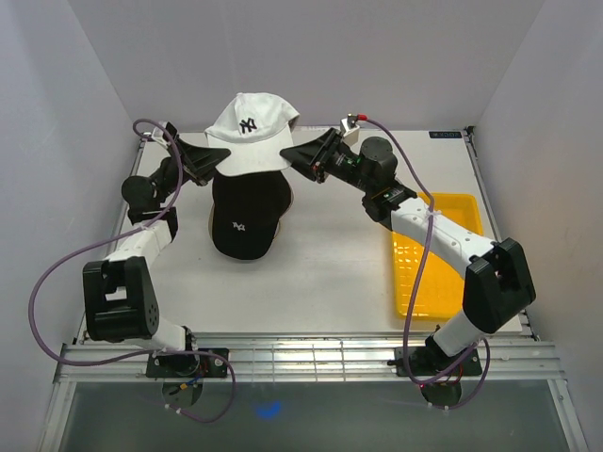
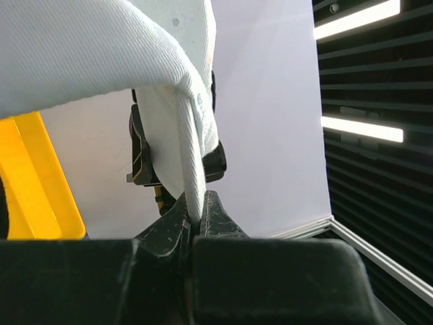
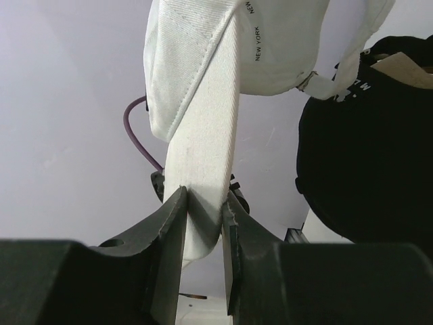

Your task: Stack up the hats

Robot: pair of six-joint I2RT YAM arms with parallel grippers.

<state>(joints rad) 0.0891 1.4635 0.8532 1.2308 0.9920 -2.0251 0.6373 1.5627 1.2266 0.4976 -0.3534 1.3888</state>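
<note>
A white cap (image 1: 250, 132) with a dark NY mark hangs in the air, held from both sides above a black cap (image 1: 248, 217) that lies on the table. My left gripper (image 1: 213, 158) is shut on the white cap's left rim, seen as a white band (image 2: 193, 169) between its jaws. My right gripper (image 1: 300, 153) is shut on the cap's right rim (image 3: 206, 176). The black cap also shows at the right of the right wrist view (image 3: 369, 156). A tan cap seems to lie under the black one, with only its edge showing; no pink cap shows.
A yellow mesh tray (image 1: 436, 252) lies on the table (image 1: 330, 273) at the right, under my right forearm; it also shows in the left wrist view (image 2: 34, 183). White walls close in the back and sides. A rail runs along the near edge.
</note>
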